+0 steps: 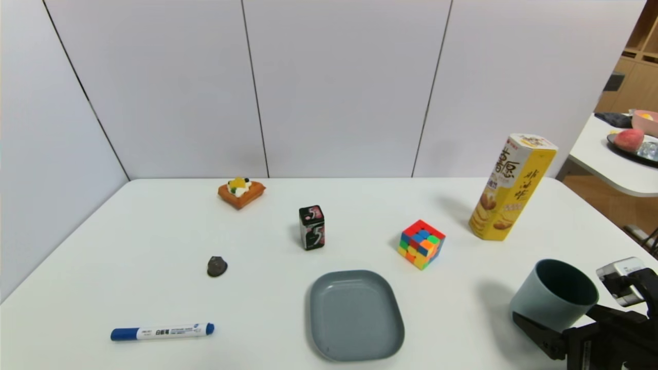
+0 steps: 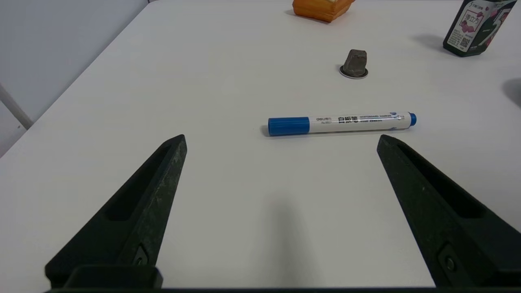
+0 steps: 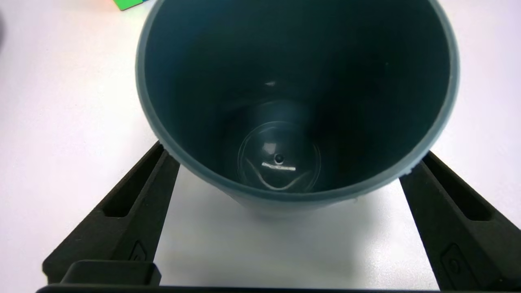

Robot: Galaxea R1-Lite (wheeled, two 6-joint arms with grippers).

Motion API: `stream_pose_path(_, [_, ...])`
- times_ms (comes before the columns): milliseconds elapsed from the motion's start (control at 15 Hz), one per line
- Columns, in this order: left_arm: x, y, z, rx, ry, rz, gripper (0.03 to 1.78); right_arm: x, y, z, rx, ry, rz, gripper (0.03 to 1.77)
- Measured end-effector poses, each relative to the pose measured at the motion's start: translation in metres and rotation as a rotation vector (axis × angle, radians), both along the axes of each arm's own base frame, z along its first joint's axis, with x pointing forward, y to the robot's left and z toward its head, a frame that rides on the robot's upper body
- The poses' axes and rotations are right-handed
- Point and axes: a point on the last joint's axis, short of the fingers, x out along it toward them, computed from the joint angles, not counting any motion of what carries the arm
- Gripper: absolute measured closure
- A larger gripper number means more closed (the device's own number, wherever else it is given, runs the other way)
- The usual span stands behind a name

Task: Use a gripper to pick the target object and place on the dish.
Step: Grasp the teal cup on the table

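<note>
The grey-blue cup (image 1: 552, 298) with its dark teal inside stands at the table's near right. My right gripper (image 1: 546, 329) is open, one black finger (image 3: 134, 199) on each side of the cup (image 3: 293, 101). The cup's rim hides both fingertips, and whether they touch its wall cannot be seen. The empty grey-blue dish (image 1: 354, 314) lies to the left of the cup, near the front edge. My left gripper (image 2: 281, 138) hangs open over bare table at the near left, out of the head view, with nothing between its fingers.
A Rubik's cube (image 1: 421, 243) sits behind the dish, and a tall yellow snack box (image 1: 511, 187) stands behind the cup. A black gum box (image 1: 311, 227), a toy cake (image 1: 241, 192), a small dark lump (image 1: 217, 266) and a blue marker (image 1: 162, 331) lie to the left.
</note>
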Motion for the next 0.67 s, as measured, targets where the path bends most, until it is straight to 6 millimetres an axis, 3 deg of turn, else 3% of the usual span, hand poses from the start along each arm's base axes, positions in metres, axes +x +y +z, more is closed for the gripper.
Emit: stream_pose_path(667, [0.0000, 0.0000, 0.0000, 0.000, 0.000, 0.000, 0.12, 0.0051, 0.0000, 0.0003, -0.001, 0.007, -0.006, 0.09])
